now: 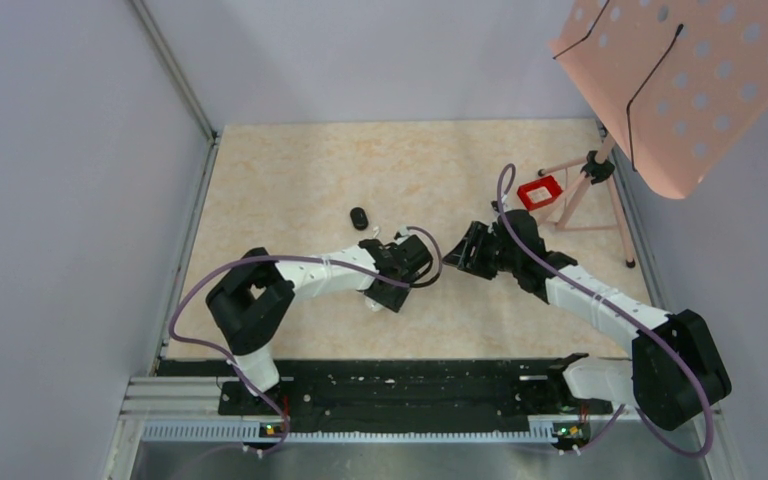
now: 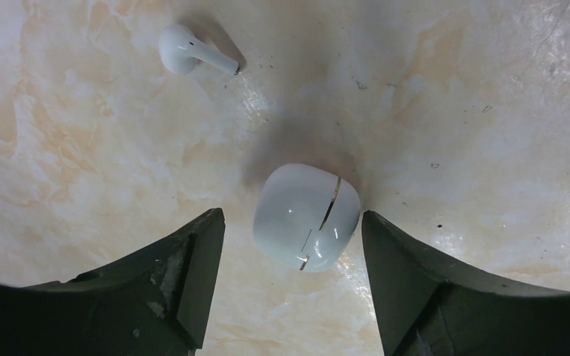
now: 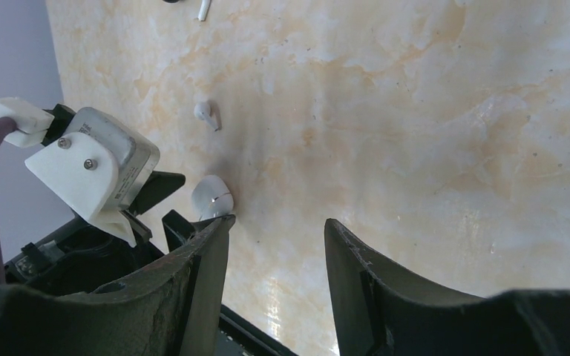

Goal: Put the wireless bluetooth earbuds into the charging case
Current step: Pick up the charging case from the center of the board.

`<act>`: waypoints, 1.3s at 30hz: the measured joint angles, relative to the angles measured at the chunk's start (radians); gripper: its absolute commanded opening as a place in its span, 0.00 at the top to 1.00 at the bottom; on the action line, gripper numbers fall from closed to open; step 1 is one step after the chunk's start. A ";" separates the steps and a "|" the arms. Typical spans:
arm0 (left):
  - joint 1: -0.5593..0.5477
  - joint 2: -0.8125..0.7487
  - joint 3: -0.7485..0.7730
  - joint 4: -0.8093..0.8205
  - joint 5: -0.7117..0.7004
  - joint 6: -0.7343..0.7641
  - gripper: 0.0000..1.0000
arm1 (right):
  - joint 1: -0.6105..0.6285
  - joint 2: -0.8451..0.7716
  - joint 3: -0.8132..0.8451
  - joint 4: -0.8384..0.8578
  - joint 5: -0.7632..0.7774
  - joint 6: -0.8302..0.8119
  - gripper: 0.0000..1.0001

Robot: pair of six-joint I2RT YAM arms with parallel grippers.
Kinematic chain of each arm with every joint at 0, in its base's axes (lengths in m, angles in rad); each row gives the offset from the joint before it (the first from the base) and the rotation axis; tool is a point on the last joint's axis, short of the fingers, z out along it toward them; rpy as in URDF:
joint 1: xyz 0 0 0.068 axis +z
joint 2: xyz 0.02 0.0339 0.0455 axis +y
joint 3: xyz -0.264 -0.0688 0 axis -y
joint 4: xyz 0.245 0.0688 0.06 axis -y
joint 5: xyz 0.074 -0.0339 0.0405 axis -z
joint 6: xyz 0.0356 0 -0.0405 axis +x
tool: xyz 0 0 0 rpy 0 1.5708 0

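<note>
A closed white charging case with a thin seam lies on the marbled table. My left gripper is open, one finger on each side of the case, not gripping it. One white stemmed earbud lies beyond it on the far left. In the right wrist view the case sits by my left fingertip, with the earbud past it and another white stem at the top edge. My right gripper is open and empty, facing the left gripper closely. No black buds are seen for certain.
A black oval object lies on the table behind the left gripper. A pink stand with a small red frame is at the right rear. A pink perforated board hangs above. Walls bound the left and back.
</note>
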 measured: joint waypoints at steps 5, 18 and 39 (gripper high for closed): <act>-0.014 0.000 0.029 -0.031 -0.043 -0.006 0.35 | 0.000 0.000 0.000 0.000 0.000 0.000 0.50; -0.074 0.079 0.103 -0.114 -0.112 -0.031 0.40 | 0.000 0.000 0.000 0.000 0.000 0.000 0.51; -0.074 0.098 0.127 -0.156 -0.143 -0.048 0.68 | 0.000 0.000 0.000 0.000 -0.010 0.000 0.51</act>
